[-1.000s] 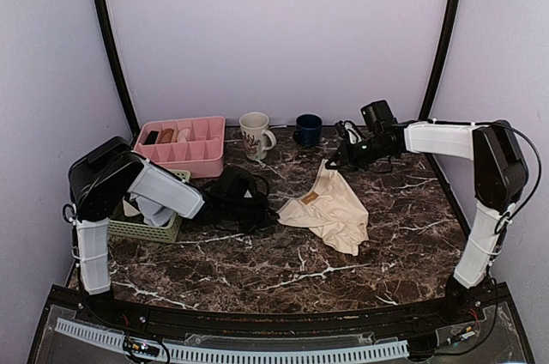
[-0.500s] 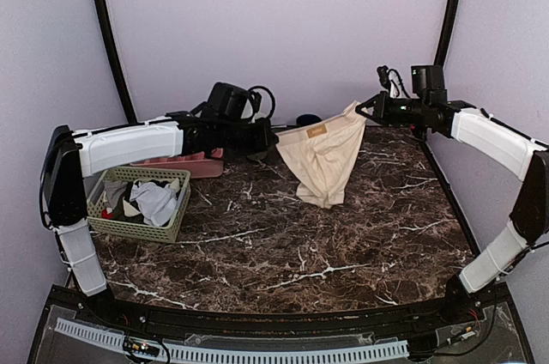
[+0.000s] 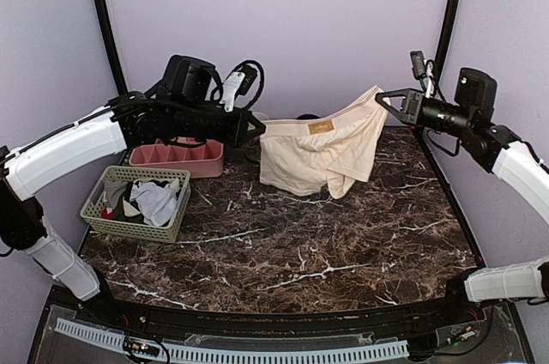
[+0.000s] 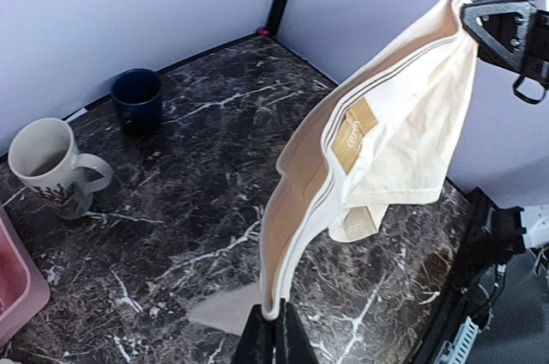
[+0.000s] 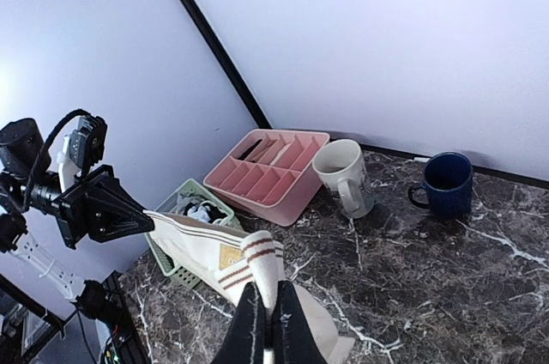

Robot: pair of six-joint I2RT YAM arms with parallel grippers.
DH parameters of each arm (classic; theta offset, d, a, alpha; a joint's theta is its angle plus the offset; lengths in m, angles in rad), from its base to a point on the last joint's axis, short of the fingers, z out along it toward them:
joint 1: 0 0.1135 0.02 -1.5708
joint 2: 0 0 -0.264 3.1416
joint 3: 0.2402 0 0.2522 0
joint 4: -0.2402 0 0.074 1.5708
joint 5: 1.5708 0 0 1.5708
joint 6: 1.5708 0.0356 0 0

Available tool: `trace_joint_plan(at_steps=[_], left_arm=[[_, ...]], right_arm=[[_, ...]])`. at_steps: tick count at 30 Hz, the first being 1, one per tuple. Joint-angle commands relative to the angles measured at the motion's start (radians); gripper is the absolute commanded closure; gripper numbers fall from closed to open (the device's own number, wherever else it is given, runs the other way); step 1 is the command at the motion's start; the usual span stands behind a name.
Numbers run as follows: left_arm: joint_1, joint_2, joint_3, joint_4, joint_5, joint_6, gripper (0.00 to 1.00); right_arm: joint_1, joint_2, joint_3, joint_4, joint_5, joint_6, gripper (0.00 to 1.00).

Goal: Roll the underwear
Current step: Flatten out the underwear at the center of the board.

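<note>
The cream-beige underwear (image 3: 322,149) hangs in the air above the back of the marble table, stretched by its waistband between both grippers; its brown label (image 3: 320,127) faces the camera. My left gripper (image 3: 256,126) is shut on the left waistband corner. My right gripper (image 3: 383,98) is shut on the right waistband corner, held higher. In the left wrist view the underwear (image 4: 377,141) runs from my left gripper (image 4: 274,323) up to the right gripper (image 4: 480,16). In the right wrist view the striped waistband (image 5: 262,261) is pinched in my right gripper (image 5: 268,302).
A pink divided tray (image 3: 180,154) stands at the back left, a green basket (image 3: 137,203) of clothes in front of it. A white mug (image 5: 345,177) and a dark blue mug (image 5: 446,182) stand at the back, mostly hidden behind the underwear in the top view.
Both grippers have lifted the underwear from the table and pulled its waistband apart in the air. The left arm rose nearly straight up; the right arm rose and drew right.
</note>
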Motion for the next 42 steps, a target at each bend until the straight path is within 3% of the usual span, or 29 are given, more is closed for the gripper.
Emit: trace_joint_plan(at_steps=[1, 7, 10, 12, 14, 15, 17, 19, 21, 23, 26, 28, 31, 33, 36, 39, 42], left_arm=[[-0.017, -0.147, -0.098, 0.025, 0.034, -0.003, 1.00], [-0.007, -0.060, -0.020, -0.047, -0.152, 0.028, 1.00], [-0.008, 0.023, 0.123, -0.070, -0.079, 0.084, 1.00], [-0.018, 0.032, 0.160, -0.072, -0.100, 0.110, 1.00], [-0.015, -0.008, 0.112, -0.008, -0.076, 0.125, 1.00], [-0.016, -0.015, 0.093, 0.028, -0.018, 0.124, 1.00], [-0.047, 0.028, 0.123, 0.037, 0.104, 0.132, 1.00], [-0.104, 0.122, 0.225, -0.037, 0.124, 0.189, 1.00], [-0.115, 0.152, 0.286, -0.076, 0.097, 0.192, 1.00], [-0.080, 0.082, 0.198, -0.008, 0.049, 0.156, 1.00], [0.067, -0.111, -0.045, 0.149, 0.053, 0.010, 1.00], [0.129, -0.182, -0.118, 0.150, 0.061, 0.002, 1.00], [0.129, -0.157, -0.114, 0.081, 0.183, -0.016, 1.00], [0.099, -0.140, -0.146, 0.097, 0.268, -0.043, 1.00], [0.068, -0.161, -0.236, 0.112, 0.237, -0.051, 1.00], [0.068, -0.199, -0.362, 0.154, 0.218, -0.062, 1.00], [0.061, -0.191, -0.391, 0.133, 0.253, -0.061, 1.00]], right_arm=[[0.010, -0.120, -0.073, -0.003, -0.024, 0.019, 0.98], [0.008, -0.012, -0.047, 0.003, 0.018, -0.003, 0.98], [0.010, 0.109, 0.054, 0.077, -0.055, 0.031, 0.98], [0.011, 0.140, 0.140, 0.037, -0.124, 0.020, 1.00], [0.001, 0.120, 0.169, -0.104, 0.010, -0.089, 1.00], [-0.012, 0.101, 0.133, -0.086, 0.048, -0.068, 1.00], [-0.011, 0.103, 0.061, 0.097, -0.062, 0.055, 0.99], [0.055, 0.154, 0.054, 0.241, -0.153, 0.148, 1.00], [0.102, 0.202, 0.127, 0.155, -0.176, 0.100, 1.00], [0.070, 0.193, 0.148, 0.045, -0.166, 0.045, 1.00], [-0.056, 0.094, 0.088, -0.046, -0.105, 0.000, 1.00], [-0.068, 0.073, 0.075, -0.096, -0.046, -0.027, 1.00], [-0.051, 0.098, -0.052, 0.034, -0.179, 0.145, 1.00], [-0.010, 0.115, -0.066, -0.032, -0.181, 0.107, 1.00], [0.029, 0.102, -0.107, -0.164, -0.130, 0.022, 1.00], [0.028, 0.056, -0.178, -0.150, -0.084, 0.007, 1.00], [0.030, 0.070, -0.186, -0.173, -0.105, 0.019, 1.00]])
